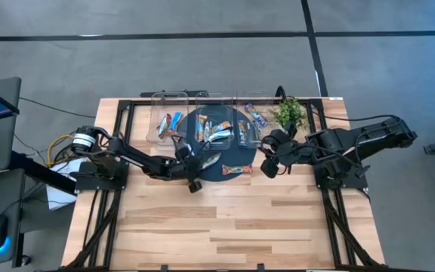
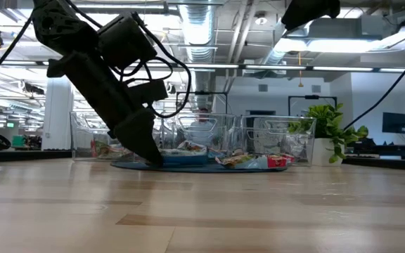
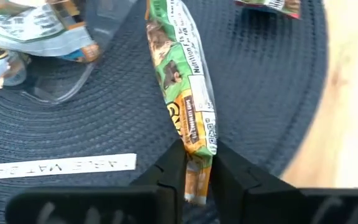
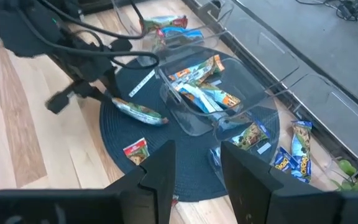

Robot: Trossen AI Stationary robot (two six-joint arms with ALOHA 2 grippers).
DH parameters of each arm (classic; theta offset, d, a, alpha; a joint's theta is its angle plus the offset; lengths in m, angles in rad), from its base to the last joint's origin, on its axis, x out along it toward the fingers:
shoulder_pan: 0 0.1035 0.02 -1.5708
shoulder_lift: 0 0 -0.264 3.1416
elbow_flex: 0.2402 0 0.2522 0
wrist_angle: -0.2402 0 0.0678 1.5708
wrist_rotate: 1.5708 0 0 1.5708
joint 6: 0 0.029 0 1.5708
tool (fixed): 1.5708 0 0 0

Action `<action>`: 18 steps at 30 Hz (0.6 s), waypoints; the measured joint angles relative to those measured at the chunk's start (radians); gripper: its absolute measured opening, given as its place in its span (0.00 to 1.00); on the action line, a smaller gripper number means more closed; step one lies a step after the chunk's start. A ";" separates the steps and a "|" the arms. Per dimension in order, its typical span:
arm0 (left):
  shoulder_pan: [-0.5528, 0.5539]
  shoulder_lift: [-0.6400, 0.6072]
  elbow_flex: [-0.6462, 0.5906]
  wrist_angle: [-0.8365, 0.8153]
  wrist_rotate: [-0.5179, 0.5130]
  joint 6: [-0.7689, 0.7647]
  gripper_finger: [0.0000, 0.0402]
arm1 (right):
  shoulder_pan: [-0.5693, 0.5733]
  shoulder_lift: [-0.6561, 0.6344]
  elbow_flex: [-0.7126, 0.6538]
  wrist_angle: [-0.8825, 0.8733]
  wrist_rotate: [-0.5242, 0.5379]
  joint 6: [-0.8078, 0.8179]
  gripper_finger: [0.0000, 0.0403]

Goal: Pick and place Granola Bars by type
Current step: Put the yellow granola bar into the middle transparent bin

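On the mat: your left gripper [image 3: 194,171] is leaning low, pinching a green granola bar [image 3: 180,81].
Right gripper [image 4: 196,163]: you're holding it half-spread above the bench [image 1: 240,227], gripping nothing.

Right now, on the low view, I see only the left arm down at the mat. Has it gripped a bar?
Observer: Yes. The left gripper is shut on the end of a green-wrapped bar lying on the dark mat.
Operator: Where is the right gripper?
Observer: The right gripper is over the mat's right edge, open and empty.
Operator: Are there any bars left to sort?
Observer: Several lie in the clear bowl on the mat.
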 joint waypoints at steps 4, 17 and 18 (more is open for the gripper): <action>-0.036 0.000 0.011 -0.002 0.000 0.015 0.06 | 0.000 -0.002 0.000 0.000 0.001 0.000 0.30; -0.112 -0.001 0.192 -0.003 -0.023 0.288 0.04 | 0.000 -0.001 0.000 -0.001 0.001 -0.008 0.30; -0.110 -0.002 0.215 -0.014 -0.030 0.309 0.04 | 0.000 -0.001 0.000 -0.001 0.001 -0.009 0.30</action>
